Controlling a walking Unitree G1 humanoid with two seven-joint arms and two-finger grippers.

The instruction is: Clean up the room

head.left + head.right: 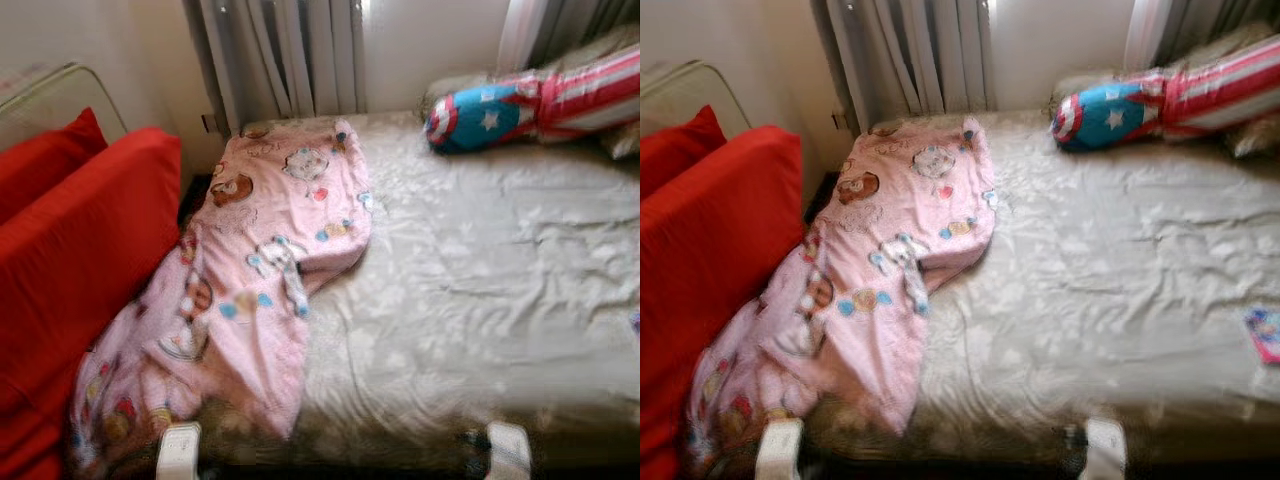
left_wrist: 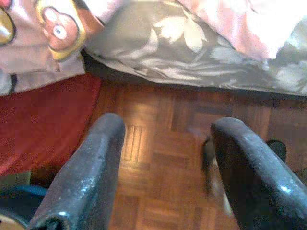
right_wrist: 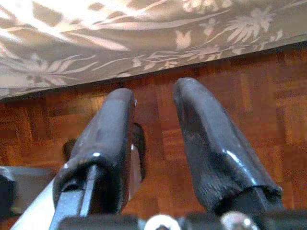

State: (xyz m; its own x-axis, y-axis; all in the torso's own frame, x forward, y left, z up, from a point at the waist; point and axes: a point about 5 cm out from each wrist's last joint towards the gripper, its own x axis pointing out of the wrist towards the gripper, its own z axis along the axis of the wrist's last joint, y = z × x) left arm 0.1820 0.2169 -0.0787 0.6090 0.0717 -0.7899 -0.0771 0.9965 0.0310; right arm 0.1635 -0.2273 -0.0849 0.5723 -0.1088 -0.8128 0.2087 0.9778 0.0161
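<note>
Head views soft with blur; daylight through the curtains (image 1: 300,55); wrist views sharper.

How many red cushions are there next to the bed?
2: one large red cushion right beside the pink blanket, and a second red cushion behind it, nearer the wall. Others may be out of frame.

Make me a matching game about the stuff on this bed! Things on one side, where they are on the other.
Things:
1. pink cartoon blanket
2. star-and-stripes pillow
3. red cushions
4. curtains

Places:
A. far right corner of the bed
B. behind the head of the bed
C. beside the bed on the left
D. along the bed's left edge

Pairs: 1-D, 2-A, 3-C, 4-B
</note>
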